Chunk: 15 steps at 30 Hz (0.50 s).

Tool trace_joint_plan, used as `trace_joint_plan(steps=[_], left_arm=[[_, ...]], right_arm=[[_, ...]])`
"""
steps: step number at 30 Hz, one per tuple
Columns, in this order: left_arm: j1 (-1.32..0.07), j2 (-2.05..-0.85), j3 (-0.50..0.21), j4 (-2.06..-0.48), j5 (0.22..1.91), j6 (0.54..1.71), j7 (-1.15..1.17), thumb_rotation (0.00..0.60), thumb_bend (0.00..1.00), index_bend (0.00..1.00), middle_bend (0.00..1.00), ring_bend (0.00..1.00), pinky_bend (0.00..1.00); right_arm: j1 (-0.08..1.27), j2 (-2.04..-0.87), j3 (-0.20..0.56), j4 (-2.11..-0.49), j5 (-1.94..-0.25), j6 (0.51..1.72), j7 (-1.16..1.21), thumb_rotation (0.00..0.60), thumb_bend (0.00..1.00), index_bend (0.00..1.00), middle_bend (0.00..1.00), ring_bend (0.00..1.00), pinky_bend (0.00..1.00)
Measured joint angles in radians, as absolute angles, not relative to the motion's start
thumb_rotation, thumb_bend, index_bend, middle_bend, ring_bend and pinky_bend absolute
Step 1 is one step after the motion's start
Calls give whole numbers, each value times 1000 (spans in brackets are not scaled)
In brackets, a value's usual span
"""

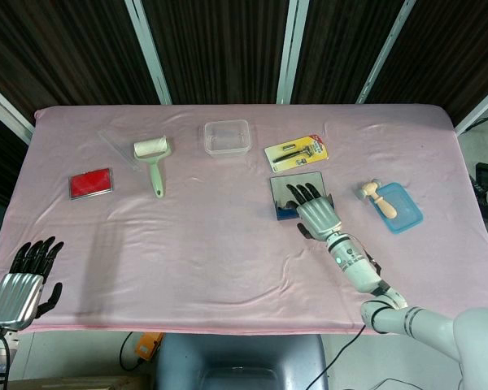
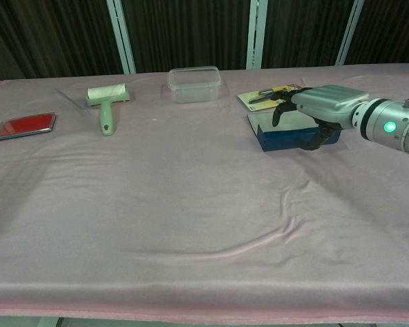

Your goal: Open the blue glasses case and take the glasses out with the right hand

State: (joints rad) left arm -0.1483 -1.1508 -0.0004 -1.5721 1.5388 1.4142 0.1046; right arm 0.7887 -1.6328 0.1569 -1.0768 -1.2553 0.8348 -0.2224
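- Left hand [image 1: 20,280] shows only at the near-left edge of the head view, off the table, fingers apart, holding nothing.
- Blue glasses case [image 2: 281,135] lies open right of centre, long axis left-right, lid [image 1: 294,186] tipped to the far side.
- Right hand [image 1: 315,213] hovers over it, fingers spread, hiding its inside; glasses can't be made out.

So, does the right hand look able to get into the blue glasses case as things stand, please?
Probably yes: the blue glasses case lies with its lid up, and the right hand hangs just over it, nothing between.
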Motion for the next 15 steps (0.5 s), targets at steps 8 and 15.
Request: trace_joint_plan(steps=[8,15], left_arm=[[-145,-1146,-2,-1572,1539,1423,91,600,435,0,0,0,32],[-143,-1143,0,-1572,1546,1429,83,600,435,0,0,0,32]], right_arm=[[818,-1682,178,-1060,-1196,813,-324,600,550,416,52,4,0],[817,-1682,184,-1072,-1162,816,-362,600,550,433,52,4,0]])
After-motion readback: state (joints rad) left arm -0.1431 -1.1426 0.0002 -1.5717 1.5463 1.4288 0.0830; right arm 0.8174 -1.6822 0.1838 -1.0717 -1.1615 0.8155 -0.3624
